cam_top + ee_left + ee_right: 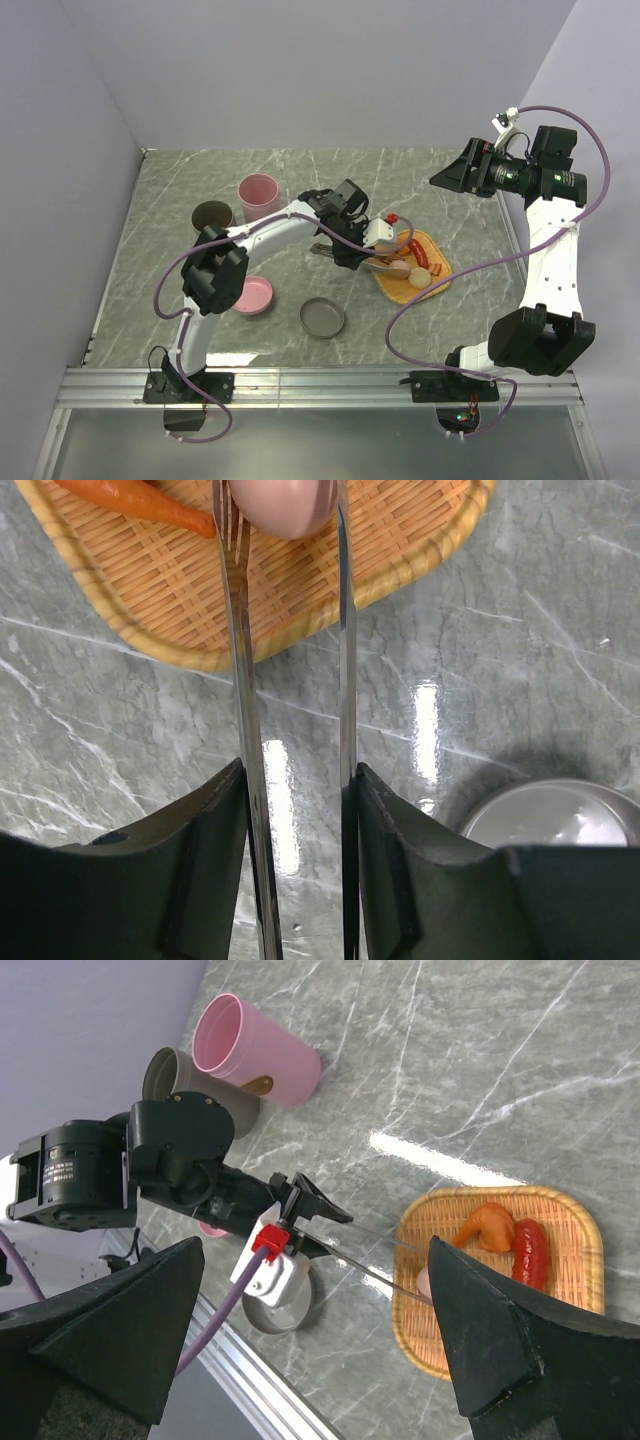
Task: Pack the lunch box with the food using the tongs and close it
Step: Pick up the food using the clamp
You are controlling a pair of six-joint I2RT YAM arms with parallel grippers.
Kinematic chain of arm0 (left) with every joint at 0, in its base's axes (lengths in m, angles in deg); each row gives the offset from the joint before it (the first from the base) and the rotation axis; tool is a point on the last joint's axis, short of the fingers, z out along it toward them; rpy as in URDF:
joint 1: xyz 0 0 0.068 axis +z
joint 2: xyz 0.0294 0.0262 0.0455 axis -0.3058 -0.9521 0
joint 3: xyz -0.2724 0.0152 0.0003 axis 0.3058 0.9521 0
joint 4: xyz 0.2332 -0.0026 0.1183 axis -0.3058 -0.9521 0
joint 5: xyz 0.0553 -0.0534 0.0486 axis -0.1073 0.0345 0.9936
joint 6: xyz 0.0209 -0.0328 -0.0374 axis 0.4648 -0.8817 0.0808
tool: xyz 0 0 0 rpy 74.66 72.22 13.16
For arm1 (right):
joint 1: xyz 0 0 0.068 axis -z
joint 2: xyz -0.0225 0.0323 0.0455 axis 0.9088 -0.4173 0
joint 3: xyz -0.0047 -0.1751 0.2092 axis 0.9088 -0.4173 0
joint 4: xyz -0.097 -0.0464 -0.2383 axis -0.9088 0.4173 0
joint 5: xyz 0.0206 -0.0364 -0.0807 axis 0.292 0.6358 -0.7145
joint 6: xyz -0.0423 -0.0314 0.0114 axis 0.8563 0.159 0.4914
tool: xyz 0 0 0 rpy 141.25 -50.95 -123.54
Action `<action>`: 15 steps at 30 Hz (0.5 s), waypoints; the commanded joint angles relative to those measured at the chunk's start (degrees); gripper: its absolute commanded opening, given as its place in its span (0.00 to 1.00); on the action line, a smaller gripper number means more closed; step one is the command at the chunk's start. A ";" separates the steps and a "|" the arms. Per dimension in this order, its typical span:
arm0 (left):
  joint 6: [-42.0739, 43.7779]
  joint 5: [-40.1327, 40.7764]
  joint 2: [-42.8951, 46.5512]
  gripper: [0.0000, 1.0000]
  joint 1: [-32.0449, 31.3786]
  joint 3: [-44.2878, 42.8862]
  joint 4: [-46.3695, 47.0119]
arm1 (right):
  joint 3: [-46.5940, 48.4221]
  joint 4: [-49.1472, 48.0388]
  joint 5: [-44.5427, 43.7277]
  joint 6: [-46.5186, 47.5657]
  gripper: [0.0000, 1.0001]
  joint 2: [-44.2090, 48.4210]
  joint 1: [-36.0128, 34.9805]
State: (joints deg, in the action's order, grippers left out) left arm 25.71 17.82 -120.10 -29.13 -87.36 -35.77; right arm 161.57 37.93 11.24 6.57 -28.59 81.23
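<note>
My left gripper (352,243) (298,780) is shut on the tongs (240,680) (380,1256), one silver arm against each finger. The tongs reach over the woven orange tray (440,285) (300,600). Their tips stand on either side of a pinkish ball (280,505) (400,268) (424,1282) and touch it. Also on the tray lie an orange chunk (130,500) (487,1230), a red strip (437,270) (530,1252) and a pale cream ball (420,278). A round grey tin (322,318) (560,815) and a pink bowl (253,296) look like lunch box parts. My right gripper (452,170) (318,1260) hangs open, high at the back right.
A tall pink cup (259,196) (255,1050) and a dark round cup (212,214) stand at the back left. The grey walls close in the marble table on three sides. A metal rail (320,385) runs along the near edge.
</note>
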 commanded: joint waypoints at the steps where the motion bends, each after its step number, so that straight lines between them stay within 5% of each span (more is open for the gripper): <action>1: -2.15 -2.26 3.52 0.45 0.62 -2.61 0.79 | 1.63 -1.08 1.30 0.60 1.00 1.54 -0.17; 15: -12.70 -6.65 22.31 0.40 8.78 -0.68 -2.72 | 2.08 -0.56 2.00 0.68 1.00 2.59 -0.26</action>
State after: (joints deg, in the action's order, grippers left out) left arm 17.43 14.59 -104.71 -23.86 -86.88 -37.28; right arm 161.57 37.95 11.76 6.57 -28.08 81.23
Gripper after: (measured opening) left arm 0.451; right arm 0.996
